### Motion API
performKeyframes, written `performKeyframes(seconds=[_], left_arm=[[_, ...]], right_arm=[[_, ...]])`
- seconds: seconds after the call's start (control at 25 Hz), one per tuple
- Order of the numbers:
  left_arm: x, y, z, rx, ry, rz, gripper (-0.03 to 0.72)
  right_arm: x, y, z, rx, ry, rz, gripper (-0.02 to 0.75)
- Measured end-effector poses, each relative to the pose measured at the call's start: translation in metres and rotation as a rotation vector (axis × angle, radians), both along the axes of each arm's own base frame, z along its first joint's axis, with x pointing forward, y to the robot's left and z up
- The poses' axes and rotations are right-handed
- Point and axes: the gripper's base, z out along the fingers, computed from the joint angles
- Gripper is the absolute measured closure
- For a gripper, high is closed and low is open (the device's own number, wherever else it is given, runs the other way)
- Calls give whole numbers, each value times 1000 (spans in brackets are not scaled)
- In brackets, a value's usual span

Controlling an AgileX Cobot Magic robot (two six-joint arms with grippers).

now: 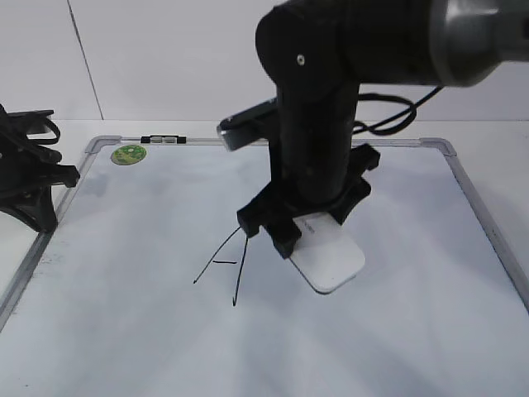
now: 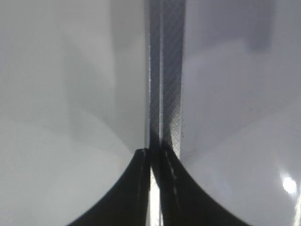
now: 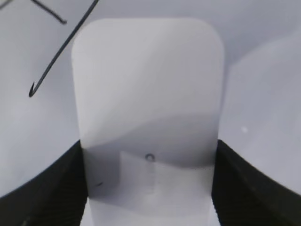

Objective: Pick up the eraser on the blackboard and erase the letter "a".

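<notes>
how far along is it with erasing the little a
Pickup looks done: the right end effector is shut on the eraser, which is held above the board beside the capital A. No small "a" shows in any view, so it may be wiped or just hidden.

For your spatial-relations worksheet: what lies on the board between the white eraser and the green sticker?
In the exterior view, between the eraser and the green sticker stand the right gripper's black fingers; beyond them only bare blackboard.
</notes>
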Motion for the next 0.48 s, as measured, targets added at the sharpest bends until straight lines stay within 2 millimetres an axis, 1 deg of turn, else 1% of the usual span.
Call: performKeyframes(seconds=[0.08, 0.16, 0.24, 0.36, 0.48], left_arm=[[0, 0, 0, 0, 0, 0, 654], [0, 0, 0, 0, 0, 0, 654], [0, 0, 0, 0, 0, 0, 654], [0, 0, 0, 0, 0, 0, 654], [0, 0, 0, 0, 0, 0, 654]], right_arm=[[3, -2, 18, 5, -65, -6, 173], [3, -5, 28, 4, -102, -18, 173], [5, -8, 34, -12, -142, -36, 173], [10, -14, 38, -57, -210, -83, 173], [19, -29, 45, -68, -250, -150, 174]])
